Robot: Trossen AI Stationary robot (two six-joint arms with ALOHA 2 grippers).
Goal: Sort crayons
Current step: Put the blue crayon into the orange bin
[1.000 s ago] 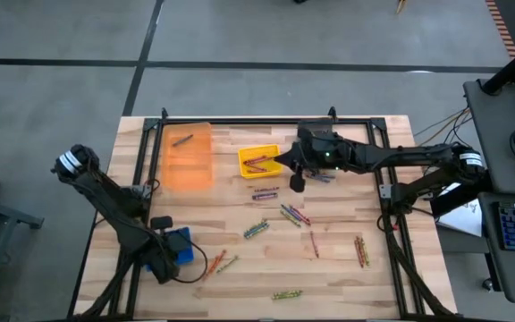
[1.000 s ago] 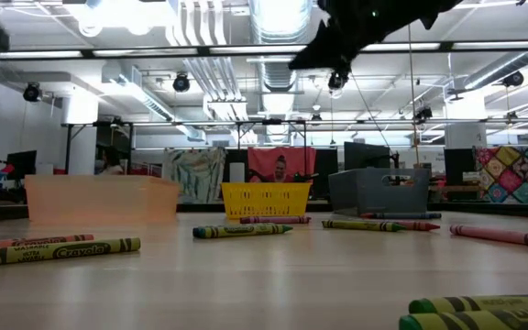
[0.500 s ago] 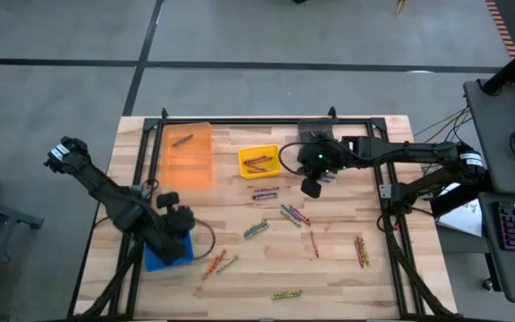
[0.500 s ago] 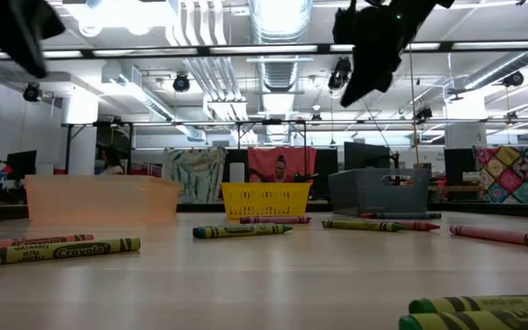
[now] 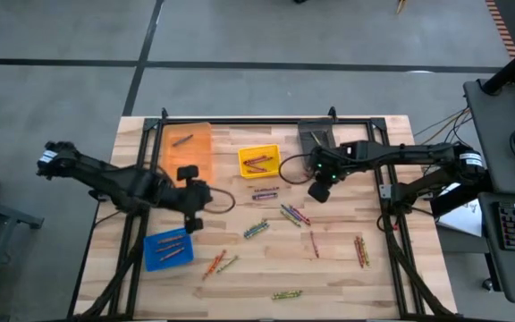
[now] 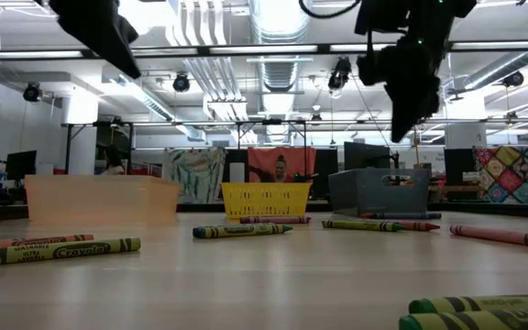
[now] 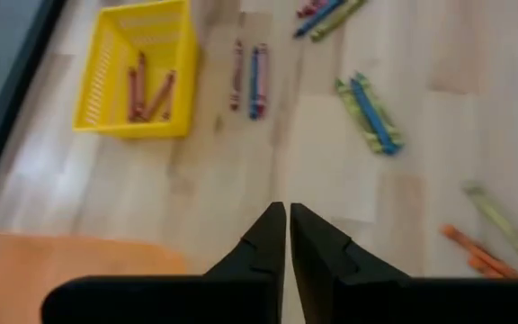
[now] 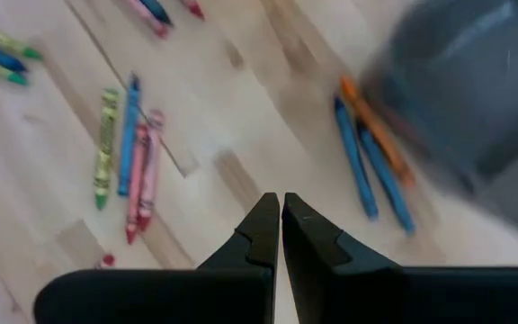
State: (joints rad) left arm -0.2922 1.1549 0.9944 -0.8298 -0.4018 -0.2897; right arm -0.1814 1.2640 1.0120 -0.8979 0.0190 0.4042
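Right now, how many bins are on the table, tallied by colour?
orange bin: 1
yellow bin: 1
grey bin: 1
blue bin: 1
Total: 4 bins

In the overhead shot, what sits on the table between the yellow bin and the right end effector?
Only bare wood and a loop of the right arm's black cable show in the high view between the yellow bin and the right end effector; the nearest loose crayons lie just below that stretch.
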